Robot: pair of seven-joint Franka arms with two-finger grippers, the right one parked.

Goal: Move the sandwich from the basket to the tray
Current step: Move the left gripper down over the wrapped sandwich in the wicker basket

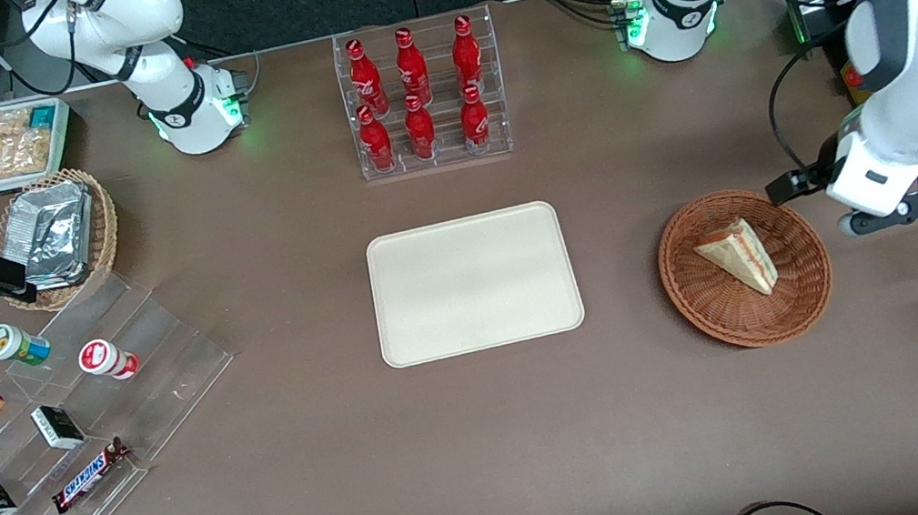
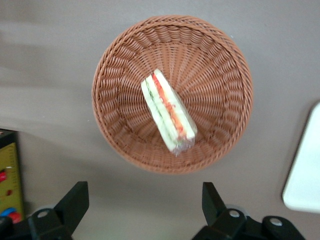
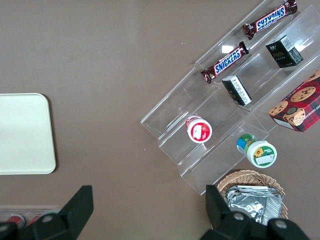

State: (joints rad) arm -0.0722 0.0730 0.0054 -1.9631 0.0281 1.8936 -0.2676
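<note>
1. Hovering above the table with my claw point(image 2: 145, 207) spread wide and empty, I have the basket point(image 2: 120, 135) squarely under my wrist camera, so the two black fingers point(image 2: 72, 202) frame open table just beside its rim and touch nothing.
2. My sandwich point(image 2: 169, 113) lies in the basket's bowl, standing on edge, with its red-orange and green filling edge turned up toward me. I judge that suits a straight descent, one finger going down each bread side.
3. My tray point(image 1: 474, 283) sits bare in the middle of the table, well apart from the basket and toward the parked arm's end from it. That leaves, I judge, a simple sideways carry once the wedge is lifted.
4. From the front view I get the layout: basket point(image 1: 710, 301), sandwich point(image 1: 740, 254), tray, and my arm's bulk beside the basket. My claw's fingertips are poorly shown there, so its opening is read from the wrist.
5. My wrist view gives what the front lacks: the filling stripes and the wedge's angle relative to my fingers. Only a corner of the tray point(image 2: 305, 175) shows there.
6. My fingers look offset from the wedge, so I judge a shift over it comes first.
</note>
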